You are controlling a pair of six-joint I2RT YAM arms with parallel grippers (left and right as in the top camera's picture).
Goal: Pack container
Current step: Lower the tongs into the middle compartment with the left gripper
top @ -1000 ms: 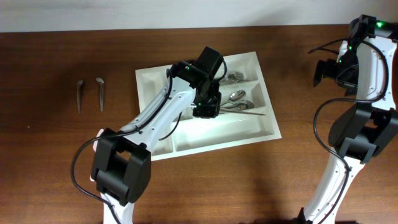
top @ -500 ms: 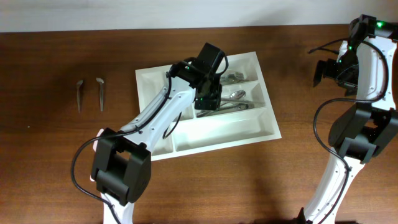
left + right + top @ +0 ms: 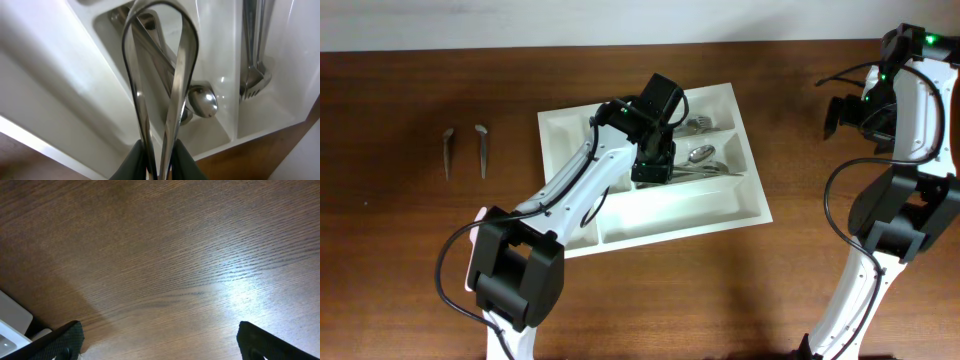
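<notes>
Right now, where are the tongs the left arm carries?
Left wrist view: the tongs sit pinched in the left gripper, above the container's spoon compartment.

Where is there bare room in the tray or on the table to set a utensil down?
Free: the container's long front compartment, and bare table between its left wall and the two loose utensils. Crowded: the middle compartment, with spoons under the left hand and its held utensil, and the forks behind.

place: robot lab | cues: robot arms (image 3: 570, 195), wooden table (image 3: 400, 250), white wall (image 3: 520, 20)
</notes>
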